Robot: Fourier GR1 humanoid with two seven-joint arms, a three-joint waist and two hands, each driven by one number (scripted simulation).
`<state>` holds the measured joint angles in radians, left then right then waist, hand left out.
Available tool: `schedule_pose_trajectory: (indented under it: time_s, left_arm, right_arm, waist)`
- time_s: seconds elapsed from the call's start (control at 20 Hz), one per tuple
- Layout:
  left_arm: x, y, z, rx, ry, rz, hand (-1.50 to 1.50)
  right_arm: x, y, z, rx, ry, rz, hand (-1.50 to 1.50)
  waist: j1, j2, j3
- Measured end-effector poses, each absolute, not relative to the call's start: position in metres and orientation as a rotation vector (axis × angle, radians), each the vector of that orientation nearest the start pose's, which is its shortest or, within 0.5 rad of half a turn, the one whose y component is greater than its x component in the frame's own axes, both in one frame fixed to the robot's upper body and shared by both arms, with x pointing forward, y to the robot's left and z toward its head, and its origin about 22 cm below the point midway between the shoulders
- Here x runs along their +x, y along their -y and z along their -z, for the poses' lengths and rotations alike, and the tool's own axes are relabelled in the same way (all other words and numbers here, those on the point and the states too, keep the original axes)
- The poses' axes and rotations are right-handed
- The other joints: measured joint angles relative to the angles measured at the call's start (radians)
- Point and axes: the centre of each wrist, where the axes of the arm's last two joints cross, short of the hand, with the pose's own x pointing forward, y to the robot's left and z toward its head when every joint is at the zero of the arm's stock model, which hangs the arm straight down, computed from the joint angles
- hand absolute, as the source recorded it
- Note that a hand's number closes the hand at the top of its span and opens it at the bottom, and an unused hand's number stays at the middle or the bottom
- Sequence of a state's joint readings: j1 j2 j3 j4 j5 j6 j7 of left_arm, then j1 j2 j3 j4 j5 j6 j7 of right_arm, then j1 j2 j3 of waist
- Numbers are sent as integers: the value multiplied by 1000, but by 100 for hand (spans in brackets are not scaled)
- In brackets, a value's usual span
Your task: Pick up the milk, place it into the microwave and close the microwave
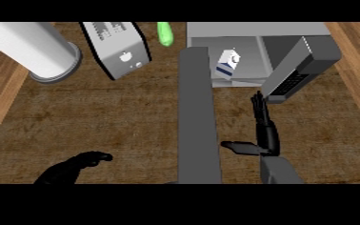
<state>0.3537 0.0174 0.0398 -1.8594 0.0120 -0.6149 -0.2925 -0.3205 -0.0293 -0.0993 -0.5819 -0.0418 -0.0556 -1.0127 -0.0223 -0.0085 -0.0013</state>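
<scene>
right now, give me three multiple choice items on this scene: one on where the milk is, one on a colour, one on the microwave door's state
1. Where is the milk carton?
A. inside the microwave
B. in the right robot hand
C. beside the toaster

2. What colour is the small object at the counter's far edge?
A. red
B. green
C. blue

3. The microwave door is:
A. shut
B. missing
C. open

Answers: 1 A, the carton stands in the open cavity; 2 B, it is bright green; 3 C, the door is swung out, the straight fingers of the right robot hand to the right of it.
</scene>
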Motion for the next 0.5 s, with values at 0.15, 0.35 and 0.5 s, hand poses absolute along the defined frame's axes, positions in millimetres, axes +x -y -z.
schedule_pose_trajectory:
  time_s: [0.15,0.35,0.5]
  left_arm:
    - [165,-254,-6,-384,1777,365,150]
    - [186,-234,-7,-388,1768,429,150]
    - [203,-219,-8,-377,1764,482,150]
  right_arm:
    - [245,243,139,-20,1906,43,150]
    - [221,266,125,-2,1926,83,-150]
    - [206,281,110,-5,1937,117,-150]
  waist:
    - [-5,0,-1]
    - [-6,1,-1]
    - [-2,4,0]
